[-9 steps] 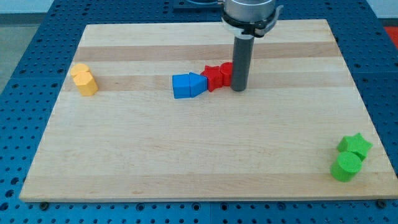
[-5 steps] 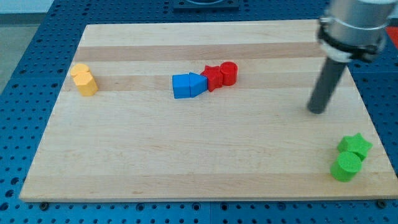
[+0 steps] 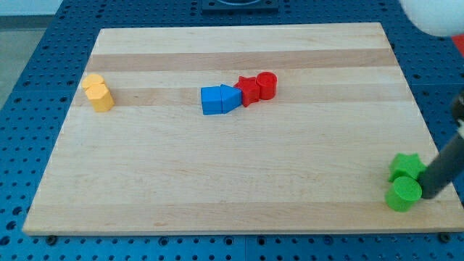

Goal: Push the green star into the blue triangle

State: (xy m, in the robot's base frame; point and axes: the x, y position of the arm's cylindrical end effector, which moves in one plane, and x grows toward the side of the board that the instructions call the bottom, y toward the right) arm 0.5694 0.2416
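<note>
My tip [image 3: 426, 196]: a plain rod with no gripper to spread or close, touching the green star [image 3: 406, 166] at its 4 o'clock side.
Green cylinder [image 3: 402, 193]: at 6 o'clock of the star, touching it.
Blue triangle [image 3: 230, 98]: far off toward 10 o'clock, between blue cube [image 3: 212, 101] and red star [image 3: 249, 90].
Red cylinder [image 3: 267, 84]: beside the red star.
Two yellow blocks [image 3: 98, 93]: at 9 o'clock on the desk [image 3: 217, 174].

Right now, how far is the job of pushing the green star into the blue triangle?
Done: my tip sits at the view's right of the green star, beside the green cylinder. In hand: starting the push. Left: most of the push; the blue triangle lies far off toward the view's upper left.
</note>
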